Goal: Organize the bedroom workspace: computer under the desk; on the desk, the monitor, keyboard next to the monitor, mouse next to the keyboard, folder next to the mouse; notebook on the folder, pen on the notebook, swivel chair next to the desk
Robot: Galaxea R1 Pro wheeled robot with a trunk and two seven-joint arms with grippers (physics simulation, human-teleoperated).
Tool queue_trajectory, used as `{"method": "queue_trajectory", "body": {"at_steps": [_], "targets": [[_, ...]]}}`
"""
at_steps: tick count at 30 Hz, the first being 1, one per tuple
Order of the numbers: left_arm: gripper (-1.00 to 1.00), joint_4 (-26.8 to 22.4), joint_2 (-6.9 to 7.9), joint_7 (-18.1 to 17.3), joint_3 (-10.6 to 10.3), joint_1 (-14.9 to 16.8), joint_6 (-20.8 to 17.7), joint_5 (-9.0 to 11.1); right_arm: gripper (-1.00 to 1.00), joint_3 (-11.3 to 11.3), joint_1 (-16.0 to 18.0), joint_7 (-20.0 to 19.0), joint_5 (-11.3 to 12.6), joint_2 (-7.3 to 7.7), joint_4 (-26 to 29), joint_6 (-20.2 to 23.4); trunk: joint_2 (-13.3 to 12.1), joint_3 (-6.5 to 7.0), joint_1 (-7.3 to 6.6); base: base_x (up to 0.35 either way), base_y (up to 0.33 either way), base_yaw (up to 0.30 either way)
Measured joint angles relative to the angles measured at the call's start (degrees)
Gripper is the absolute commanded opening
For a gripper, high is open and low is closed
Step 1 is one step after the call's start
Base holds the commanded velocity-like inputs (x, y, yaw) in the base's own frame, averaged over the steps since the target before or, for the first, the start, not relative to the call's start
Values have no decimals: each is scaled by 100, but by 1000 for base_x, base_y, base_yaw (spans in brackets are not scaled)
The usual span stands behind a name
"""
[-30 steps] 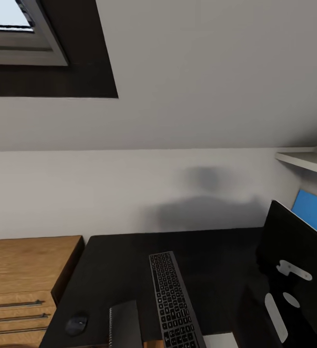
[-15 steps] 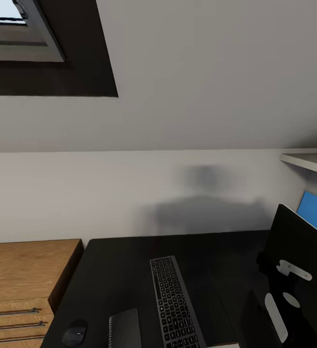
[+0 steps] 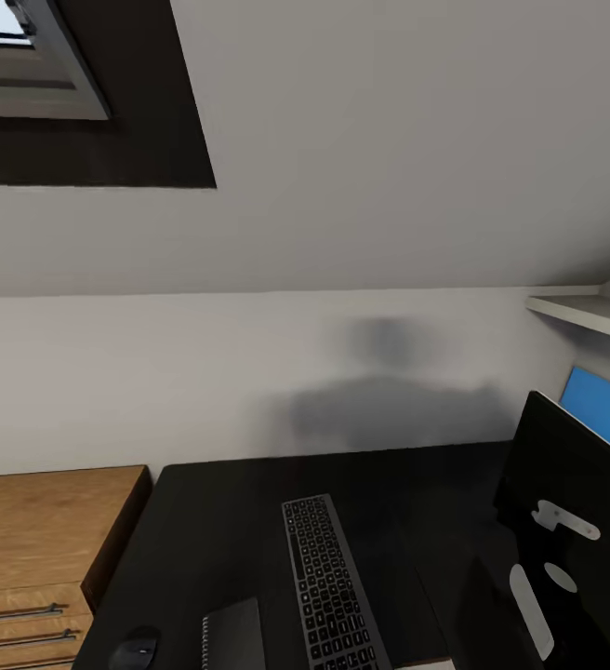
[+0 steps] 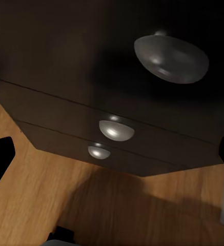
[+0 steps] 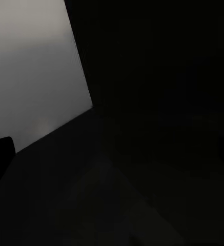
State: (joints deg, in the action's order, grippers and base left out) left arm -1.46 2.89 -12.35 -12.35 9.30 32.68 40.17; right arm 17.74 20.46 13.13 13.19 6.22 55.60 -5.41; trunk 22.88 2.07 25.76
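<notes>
The black desk point(image 3: 221, 521) fills the lower part of the head view. A black keyboard point(image 3: 328, 586) lies lengthwise on it. A dark grey notebook point(image 3: 234, 638) and a dark mouse point(image 3: 136, 648) sit beside the keyboard at the near edge. The monitor point(image 3: 575, 521) stands at the right, its black back towards me. Past it shows a bright blue panel point(image 3: 604, 409); I cannot tell whether it is the folder. My left gripper point(image 4: 112, 154) is open, facing the desk's black drawers point(image 4: 117, 148) with silver knobs point(image 4: 116, 130). My right gripper point(image 5: 112, 154) is open before a dark surface.
Low wooden shelving point(image 3: 45, 530) with bar handles adjoins the desk's left end. A pale wall point(image 3: 249, 372) rises behind, with a sloped ceiling and a roof window point(image 3: 26, 65) above. A white shelf point(image 3: 589, 312) juts out at the right. Wooden floor point(image 4: 50, 205) lies below the drawers.
The head view has shifted a little, so the whole scene sits slightly further left and lower. Nothing on the desk has moved.
</notes>
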Motion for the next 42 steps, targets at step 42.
{"method": "queue_trajectory", "body": {"at_steps": [42], "targets": [[100,-1,0,0,0,-1,0,-1,100,-26,1,-9,7,-27,-19,3,-1,61,4,-153,0,-45]]}}
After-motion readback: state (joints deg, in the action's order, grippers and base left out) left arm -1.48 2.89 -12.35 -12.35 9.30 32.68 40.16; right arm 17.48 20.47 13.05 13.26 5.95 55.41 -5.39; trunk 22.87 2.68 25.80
